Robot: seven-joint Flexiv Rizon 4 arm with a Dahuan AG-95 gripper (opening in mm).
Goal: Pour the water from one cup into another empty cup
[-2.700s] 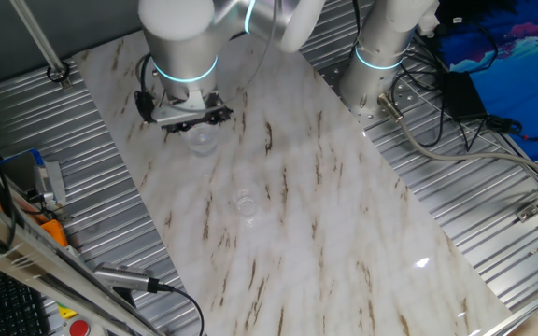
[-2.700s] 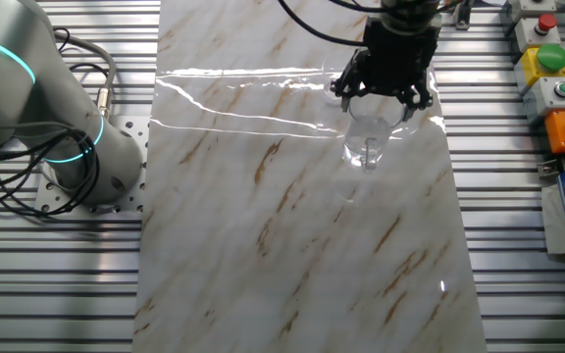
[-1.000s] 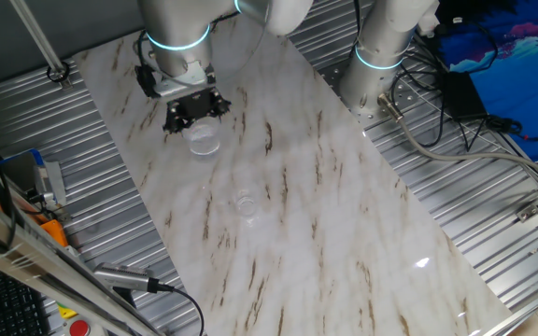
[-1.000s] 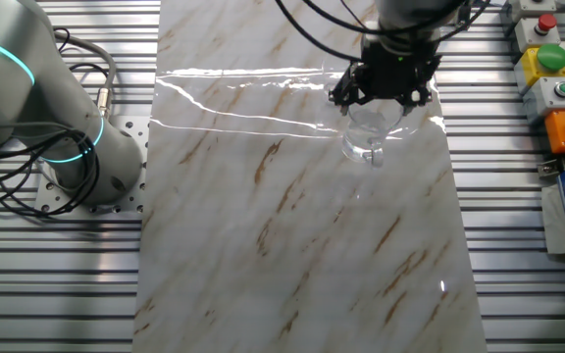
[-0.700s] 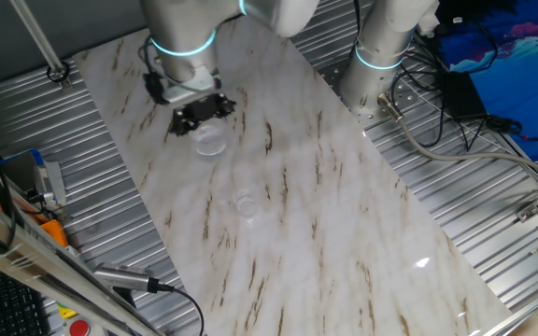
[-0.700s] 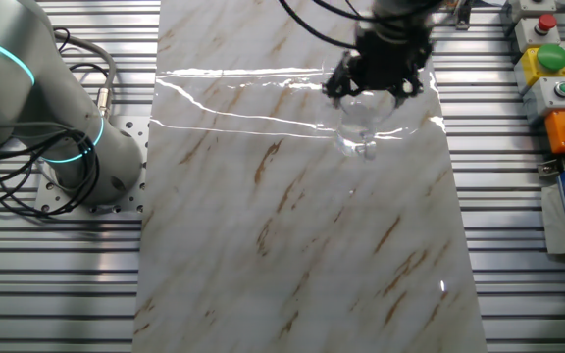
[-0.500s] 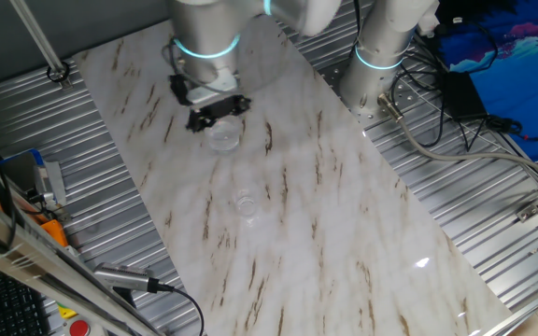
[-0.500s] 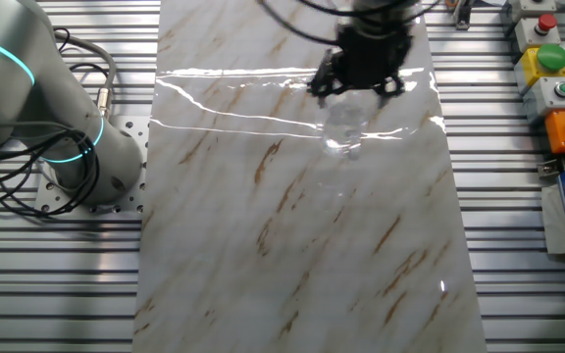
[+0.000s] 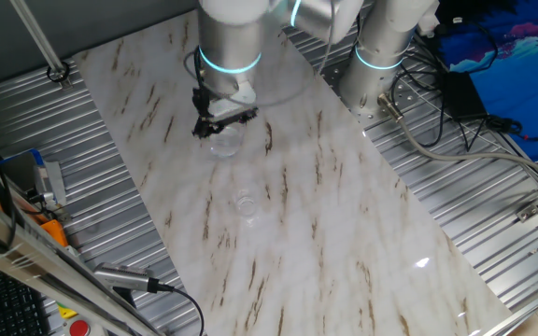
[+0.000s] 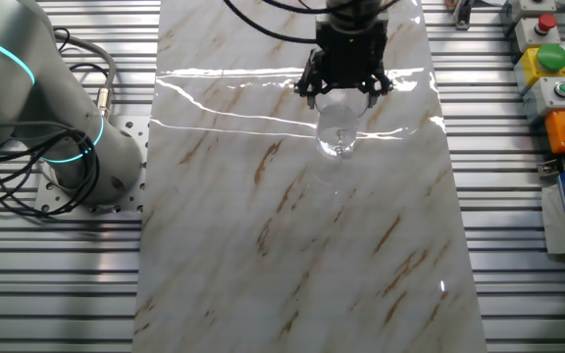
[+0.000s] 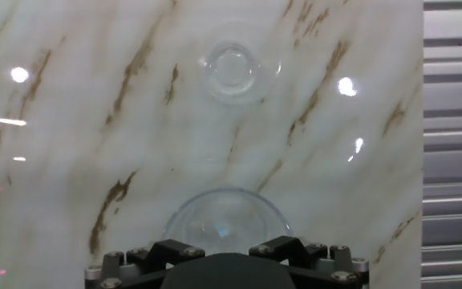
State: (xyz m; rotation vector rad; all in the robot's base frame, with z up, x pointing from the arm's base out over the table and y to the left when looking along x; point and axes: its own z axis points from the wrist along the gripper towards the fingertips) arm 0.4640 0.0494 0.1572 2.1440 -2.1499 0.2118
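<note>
My gripper (image 9: 222,119) is shut on the larger clear tumbler (image 9: 223,143) and holds it upright well above the marble tabletop (image 9: 344,233). The other fixed view shows the black fingers (image 10: 309,80) clasping the tumbler (image 10: 337,133) near its rim, with a faint glint of water low inside. In the hand view the tumbler (image 11: 224,218) sits right below my gripper (image 11: 227,255). The smaller clear cup (image 9: 245,203) stands upright on the marble, apart from the tumbler and nearer the front. In the hand view the smaller cup (image 11: 236,71) lies straight ahead. It looks empty.
A second arm's base (image 9: 381,47) with cables stands at the marble's far right edge; it also shows in the other fixed view (image 10: 57,108). A box with coloured buttons (image 10: 549,69) sits on the ribbed metal bench beside the marble.
My gripper already held the tumbler over the marble's far left part. It carried it sideways towards the middle of the table, nearer in line with the smaller cup, which has not moved.
</note>
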